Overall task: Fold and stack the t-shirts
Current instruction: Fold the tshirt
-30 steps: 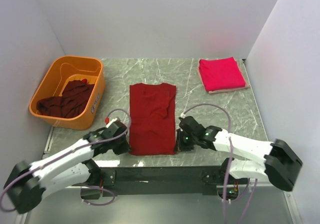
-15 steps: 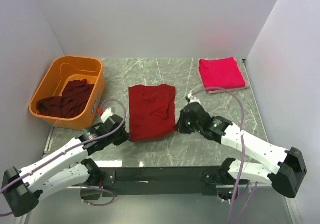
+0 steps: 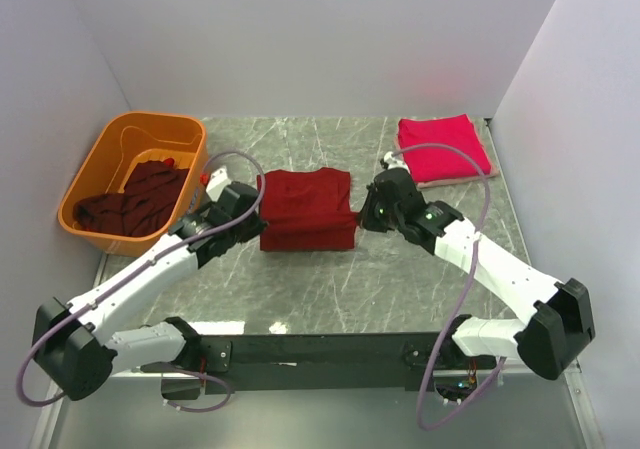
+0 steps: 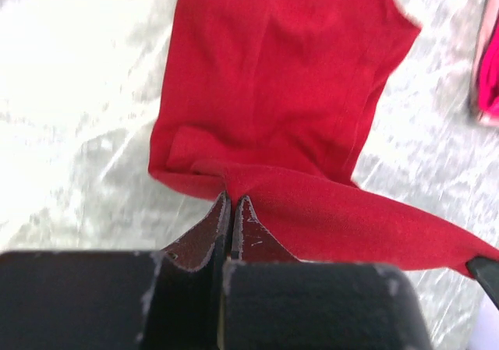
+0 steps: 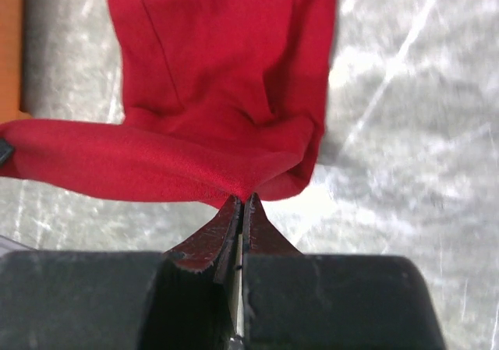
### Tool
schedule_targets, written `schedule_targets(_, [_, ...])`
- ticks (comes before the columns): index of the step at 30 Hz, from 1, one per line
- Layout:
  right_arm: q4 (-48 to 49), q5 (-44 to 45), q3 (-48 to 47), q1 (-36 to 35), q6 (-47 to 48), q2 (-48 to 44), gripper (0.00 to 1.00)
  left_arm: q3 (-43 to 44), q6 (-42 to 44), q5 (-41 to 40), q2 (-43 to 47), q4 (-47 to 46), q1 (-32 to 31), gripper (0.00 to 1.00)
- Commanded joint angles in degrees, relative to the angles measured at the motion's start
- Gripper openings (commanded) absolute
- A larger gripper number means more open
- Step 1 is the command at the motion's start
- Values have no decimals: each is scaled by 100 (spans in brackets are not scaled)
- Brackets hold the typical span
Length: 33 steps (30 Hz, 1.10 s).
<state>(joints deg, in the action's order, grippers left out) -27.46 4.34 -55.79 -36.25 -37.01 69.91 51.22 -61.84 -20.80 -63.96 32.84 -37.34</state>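
Maroon t-shirts [image 3: 135, 204] in orange tub [image 3: 155, 118]

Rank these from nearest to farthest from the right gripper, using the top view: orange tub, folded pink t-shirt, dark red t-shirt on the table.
1. The dark red t-shirt, mid-table, pinched in the right gripper.
2. The folded pink t-shirt, far right corner.
3. The orange tub, far left side.

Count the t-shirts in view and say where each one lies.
3, at least: a maroon shirt mid-table, pinched by left gripper and right gripper; a crimson-pink shirt folded at the far right corner; a maroon heap in the orange tub, which may hide more.
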Motion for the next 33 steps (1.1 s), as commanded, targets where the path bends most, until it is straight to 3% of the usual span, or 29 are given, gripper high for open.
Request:
schedule_targets(1, [180, 50, -555, 215, 361, 242, 0, 458, 515, -267, -221, -313, 323, 1])
schedule_targets(12, [285, -337, -1768, 812, 572, 1515, 0, 1355, 1077, -13, -1328, -779, 1106, 1])
schedule_targets(23, [558, -354, -2805, 1199, 678, 3124, 0, 2576, 1465, 384, -3314, -1166, 1607, 1])
schedule_targets(27, [584, -399, -3358, 1330, 915, 4117, 0, 2752, 1526, 471, -3946, -1463, 1782, 1])
schedule_targets(28, [541, -355, -3655, 1348, 898, 4275, 1, 2875, 1570, 628, -4061, -1543, 1818, 5])
schedule_targets(29, [540, -216, -3780, 1366, 906, 4503, 2, 2928, 1657, 673, -4167, -1639, 1853, 16])
schedule_targets(30, [679, -162, -3964, 1392, 967, 4601, 14, 3103, 1719, 717, -4386, -1823, 1906, 26])
schedule_targets(31, [829, -170, -4044, 1419, 1046, 4698, 23, 3235, 1772, 726, -4510, -1825, 1950, 41])
schedule_targets(32, [978, -240, -4123, 1436, 1221, 4933, 36, 3375, 1842, 778, -4633, -1808, 1985, 69])
schedule_targets(33, [875, -232, -4289, 1463, 1336, 5092, 48, 3525, 1860, 831, -4843, -1755, 2081, 80])
